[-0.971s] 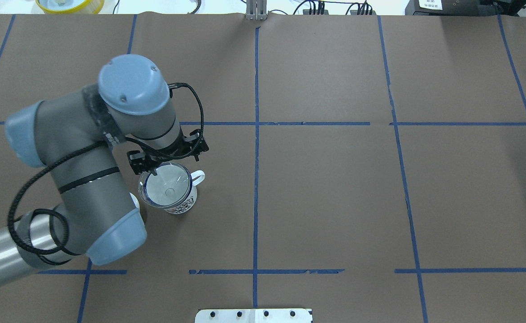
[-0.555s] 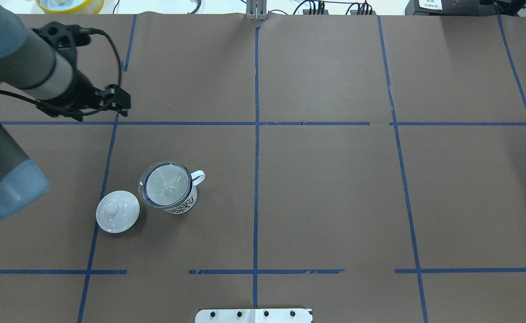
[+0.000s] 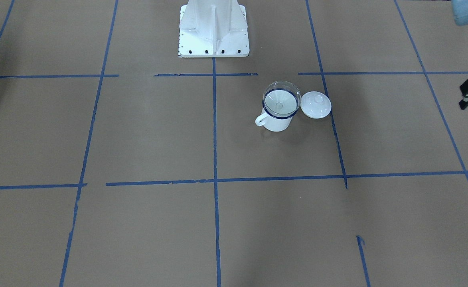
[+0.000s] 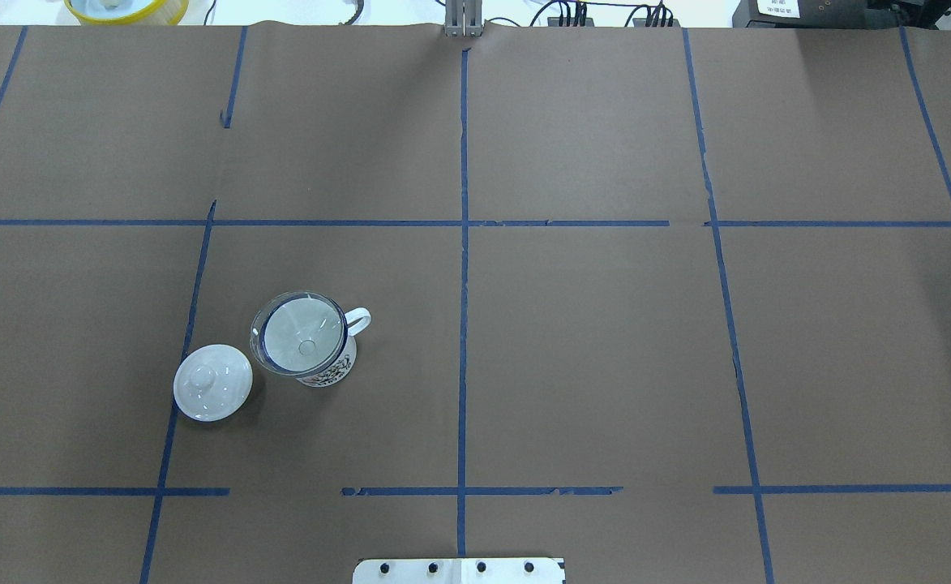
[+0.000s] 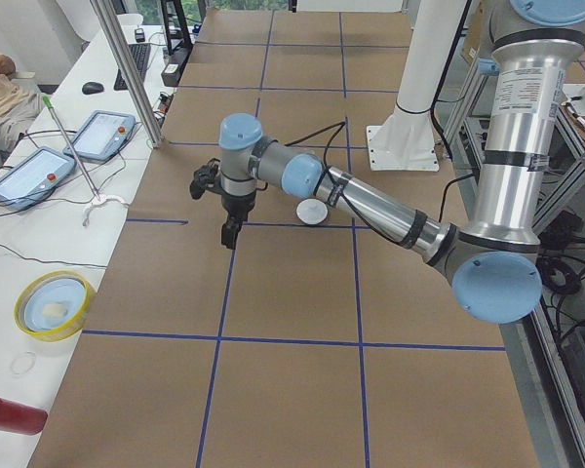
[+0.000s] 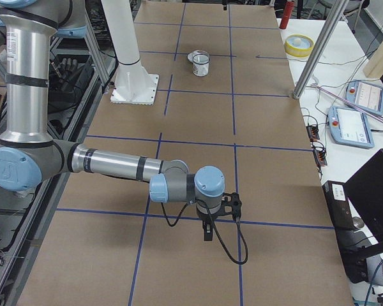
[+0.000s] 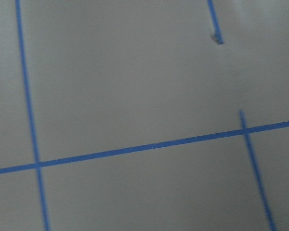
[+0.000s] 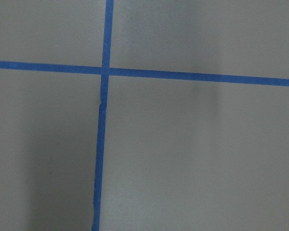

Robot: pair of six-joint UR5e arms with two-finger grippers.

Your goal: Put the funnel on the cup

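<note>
The funnel [image 4: 305, 337] sits on the cup [image 4: 331, 371], so the task looks done. The left gripper [image 5: 231, 232] and right gripper [image 6: 207, 233] hang well apart from it; whether they are spread or pressed together, I cannot tell.

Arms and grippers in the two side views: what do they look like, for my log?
Both the left arm and right arm have silver tubes and grey joints with light blue caps. The left gripper and right gripper are black, each with a black cable looping off the wrist.
</note>
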